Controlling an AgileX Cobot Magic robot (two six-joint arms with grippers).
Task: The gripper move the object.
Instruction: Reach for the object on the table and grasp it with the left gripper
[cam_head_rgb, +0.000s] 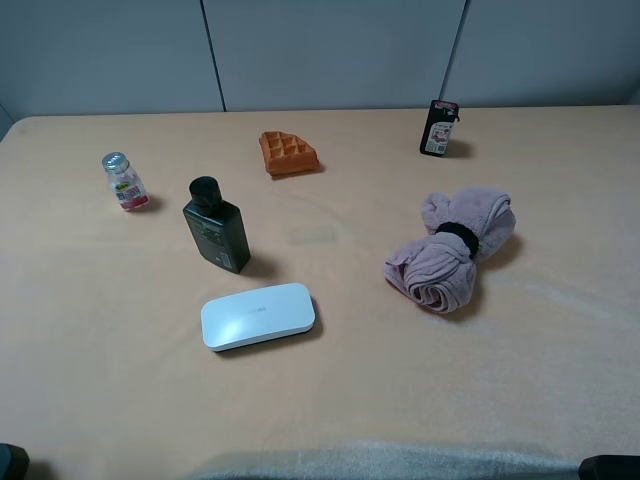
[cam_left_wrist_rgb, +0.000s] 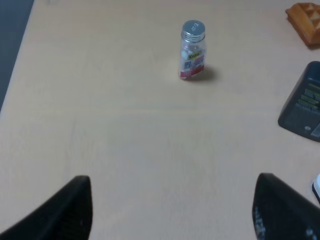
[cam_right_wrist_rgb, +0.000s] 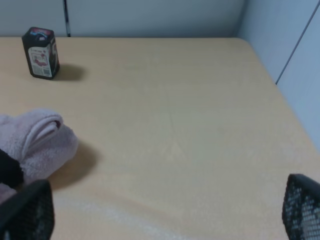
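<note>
The object, a dark green-black flat-sided bottle (cam_head_rgb: 215, 225) with a black cap, stands upright left of the table's middle. Its lower part shows at the edge of the left wrist view (cam_left_wrist_rgb: 304, 102). My left gripper (cam_left_wrist_rgb: 172, 215) is open and empty, high over bare table, short of the bottle and to its left. My right gripper (cam_right_wrist_rgb: 165, 215) is open and empty near the table's right side, with nothing between its fingers (cam_right_wrist_rgb: 302, 207). In the high view only dark bits of the arms show at the bottom corners.
A small clear silver-capped bottle (cam_head_rgb: 123, 182) stands at the left, also in the left wrist view (cam_left_wrist_rgb: 192, 50). An orange waffle (cam_head_rgb: 288, 153), a small black box with pink label (cam_head_rgb: 438, 128), a rolled pink towel (cam_head_rgb: 452, 250) and a white flat case (cam_head_rgb: 258, 316) lie on the tan table (cam_head_rgb: 350, 400).
</note>
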